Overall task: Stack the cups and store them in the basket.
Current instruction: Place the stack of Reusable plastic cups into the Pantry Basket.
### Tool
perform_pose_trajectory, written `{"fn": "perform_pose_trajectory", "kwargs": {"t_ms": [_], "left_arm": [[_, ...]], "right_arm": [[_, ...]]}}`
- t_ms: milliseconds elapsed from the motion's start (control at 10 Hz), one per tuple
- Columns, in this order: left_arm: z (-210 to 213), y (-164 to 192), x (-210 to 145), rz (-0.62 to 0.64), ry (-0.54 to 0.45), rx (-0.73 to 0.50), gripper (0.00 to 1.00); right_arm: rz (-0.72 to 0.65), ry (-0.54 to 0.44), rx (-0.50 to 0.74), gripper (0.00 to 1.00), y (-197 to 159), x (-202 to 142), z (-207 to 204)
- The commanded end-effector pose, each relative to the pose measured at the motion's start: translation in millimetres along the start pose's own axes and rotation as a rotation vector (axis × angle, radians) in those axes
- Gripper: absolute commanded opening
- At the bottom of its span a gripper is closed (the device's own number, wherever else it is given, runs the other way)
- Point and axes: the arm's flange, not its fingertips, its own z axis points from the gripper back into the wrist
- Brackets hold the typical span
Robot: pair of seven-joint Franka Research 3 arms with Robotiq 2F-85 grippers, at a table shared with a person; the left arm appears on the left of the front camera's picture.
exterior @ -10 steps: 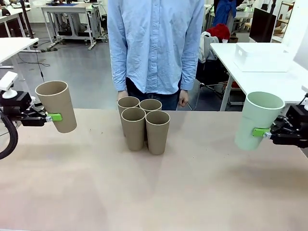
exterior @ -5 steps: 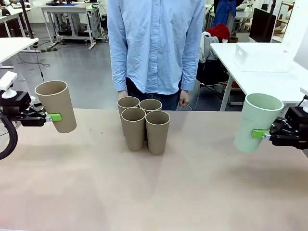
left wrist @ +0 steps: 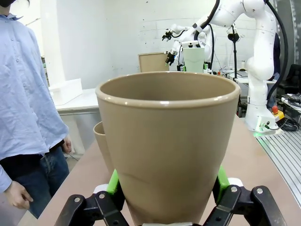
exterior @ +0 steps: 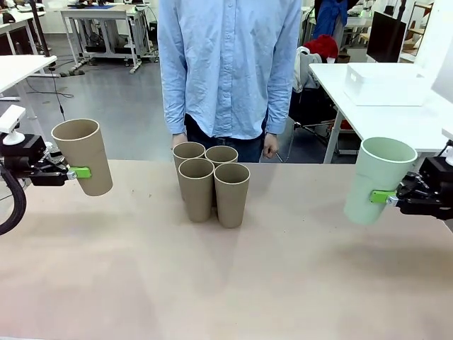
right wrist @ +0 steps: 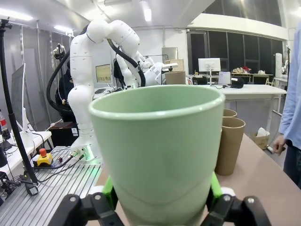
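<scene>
Several kraft-brown cups [exterior: 212,185] stand upright in a tight cluster at the table's far middle, in front of a person in a blue shirt. At the left edge my left gripper [exterior: 79,172] is shut on another brown cup [exterior: 83,156], held above the table and tilted slightly; that cup [left wrist: 167,141] fills the left wrist view between the green pads. At the right edge my right gripper [exterior: 383,196] is shut on the pale mint green cup [exterior: 376,180], also lifted and tilted; this cup [right wrist: 160,150] looms large in the right wrist view. The basket is out of view.
The person stands at the far edge with a hand [exterior: 268,145] hanging by the table. A white table [exterior: 396,106] with a white box stands behind at the right. Bare tabletop [exterior: 226,283] spreads across the near side.
The right gripper and its green cup have barely moved. The left arm and the standing cups have not moved.
</scene>
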Motion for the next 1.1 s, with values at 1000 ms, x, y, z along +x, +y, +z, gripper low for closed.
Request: {"fn": "perform_pose_trajectory", "kwargs": {"t_ms": [1000], "left_arm": [[0.5, 0.5, 3.2, -0.012, 0.001, 0.0, 0.85]], "right_arm": [[0.01, 0.002, -0.001, 0.87, 0.6, 4.0, 0.1]]}}
